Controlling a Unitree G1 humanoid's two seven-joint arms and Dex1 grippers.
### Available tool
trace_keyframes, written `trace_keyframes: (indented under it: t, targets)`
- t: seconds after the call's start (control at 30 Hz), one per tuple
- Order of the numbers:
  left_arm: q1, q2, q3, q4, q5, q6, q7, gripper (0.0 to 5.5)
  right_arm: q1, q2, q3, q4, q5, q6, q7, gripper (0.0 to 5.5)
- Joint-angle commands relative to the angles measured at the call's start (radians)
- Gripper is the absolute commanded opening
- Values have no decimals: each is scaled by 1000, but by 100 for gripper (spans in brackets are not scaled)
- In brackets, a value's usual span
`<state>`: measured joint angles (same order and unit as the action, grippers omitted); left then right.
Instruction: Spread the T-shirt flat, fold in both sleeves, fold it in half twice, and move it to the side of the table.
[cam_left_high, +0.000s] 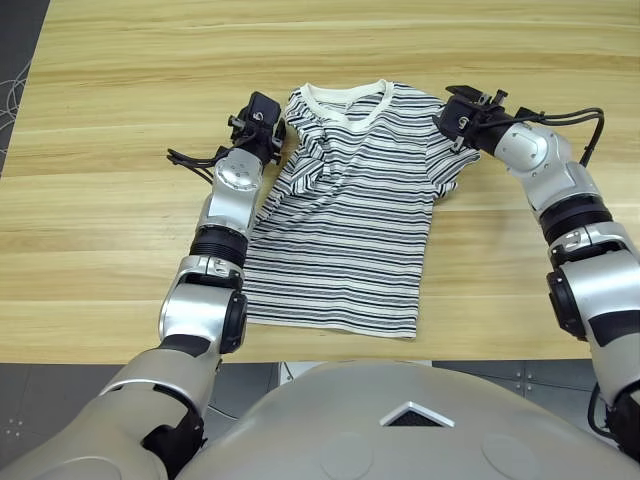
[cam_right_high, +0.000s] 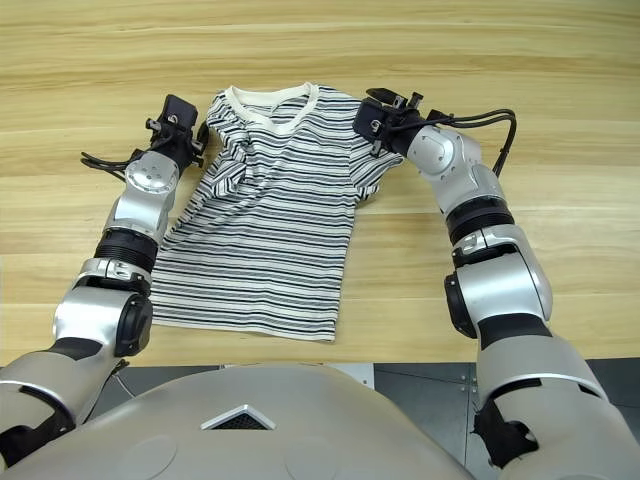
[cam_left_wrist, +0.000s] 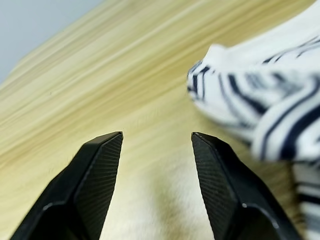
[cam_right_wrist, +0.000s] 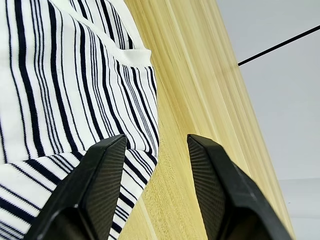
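Note:
A black-and-white striped T-shirt (cam_left_high: 345, 230) with a cream collar lies face up on the wooden table (cam_left_high: 100, 230), hem toward me. Its left sleeve (cam_left_high: 305, 150) is bunched and folded inward over the chest; the right sleeve (cam_left_high: 450, 165) is rumpled at the edge. My left gripper (cam_left_wrist: 156, 150) is open, low over bare wood just beside the bunched sleeve (cam_left_wrist: 250, 100), holding nothing. My right gripper (cam_right_wrist: 156, 150) is open at the right shoulder (cam_right_wrist: 75, 100), its fingers straddling the sleeve's edge above the fabric.
The table's front edge (cam_left_high: 100, 360) runs close to me, with dark floor beyond the left edge (cam_left_high: 20, 60). Bare wood stretches on both sides of the shirt and behind the collar.

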<state>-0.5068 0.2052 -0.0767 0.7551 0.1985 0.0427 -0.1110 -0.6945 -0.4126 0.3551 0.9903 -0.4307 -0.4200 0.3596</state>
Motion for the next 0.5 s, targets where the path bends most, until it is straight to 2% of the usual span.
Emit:
trace_keyframes:
  t: [0.03, 0.3, 0.5]
  targets:
    - [25, -16, -12, -106, -17, 25, -27, 255, -9, -9, -3, -7, -1, -2, 5, 228]
    - [89, -39, -52, -280, -17, 78, -65, 255, -1, -10, -2, -12, -1, -1, 5, 228]
    - [67, -67, -119, -99, 20, 30, -72, 255, -7, -13, -5, -8, 1, -4, 3, 228]
